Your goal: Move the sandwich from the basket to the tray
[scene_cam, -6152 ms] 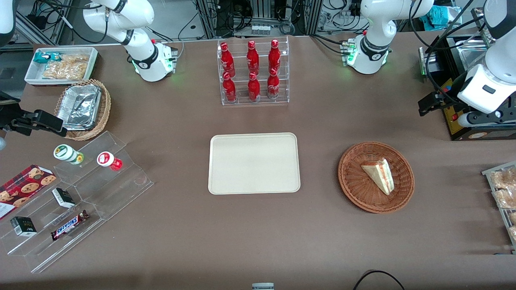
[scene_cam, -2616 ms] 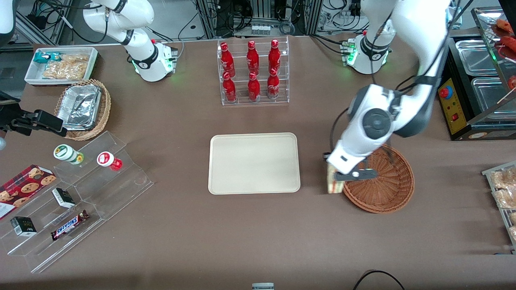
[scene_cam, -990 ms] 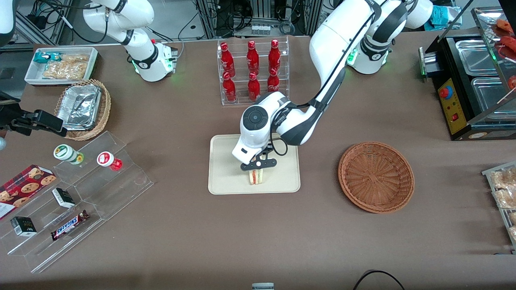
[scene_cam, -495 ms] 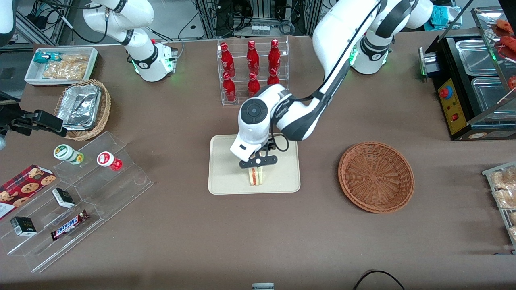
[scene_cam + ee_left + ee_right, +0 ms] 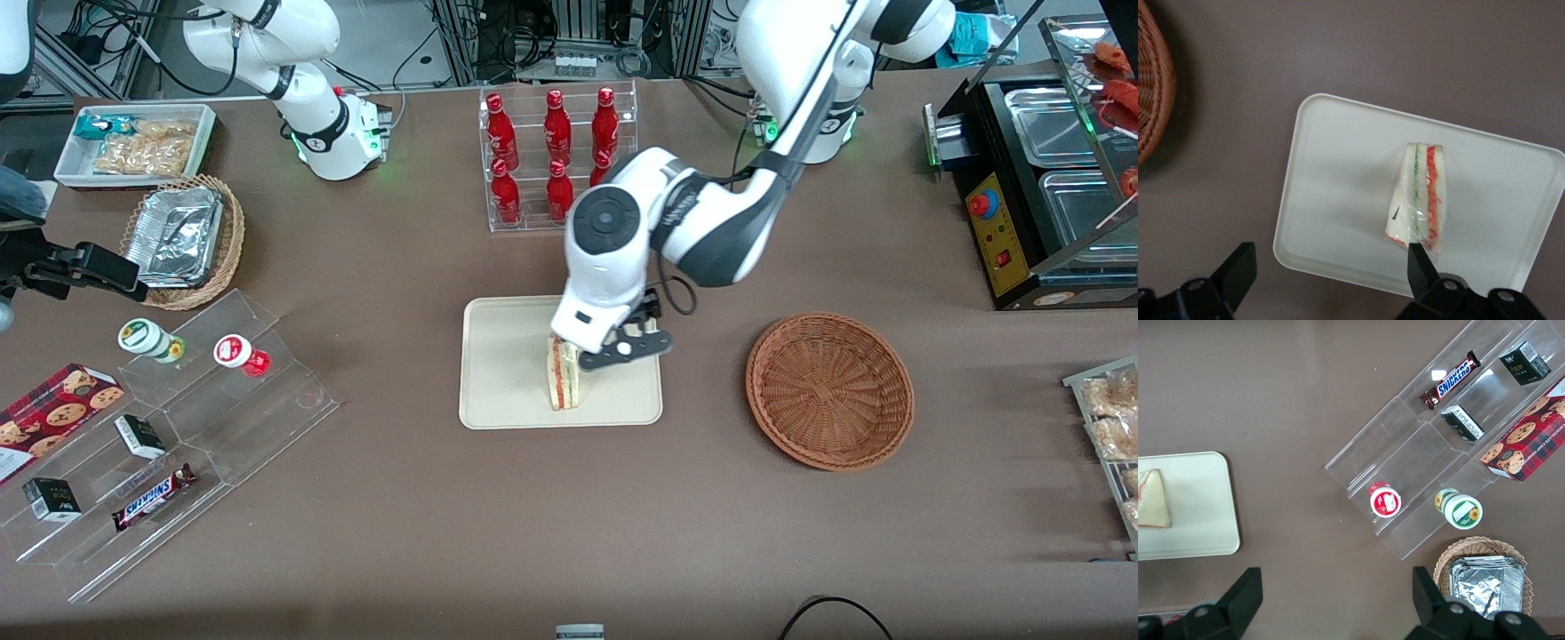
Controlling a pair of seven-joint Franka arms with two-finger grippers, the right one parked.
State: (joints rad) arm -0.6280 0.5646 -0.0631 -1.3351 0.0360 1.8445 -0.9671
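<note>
The sandwich [image 5: 564, 380] stands on its edge on the tray [image 5: 507, 364], with its red and green filling layers facing up; the basket [image 5: 829, 389] lies well apart from it, toward the working arm's end of the table, and holds nothing. The gripper [image 5: 1328, 280] hangs above the tray's rim with its fingers [image 5: 1238, 270] spread wide and nothing between them; one fingertip shows just beside the sandwich without gripping it. The placing step appears complete, and the release is done. The gripper is already lifted well clear of the tray, and the next move is to carry on back to the right, toward its rest place. Counts: one sandwich, one tray, one reddish-brown basket, and six red bottles [image 5: 556, 151] in the clear rack.
</note>
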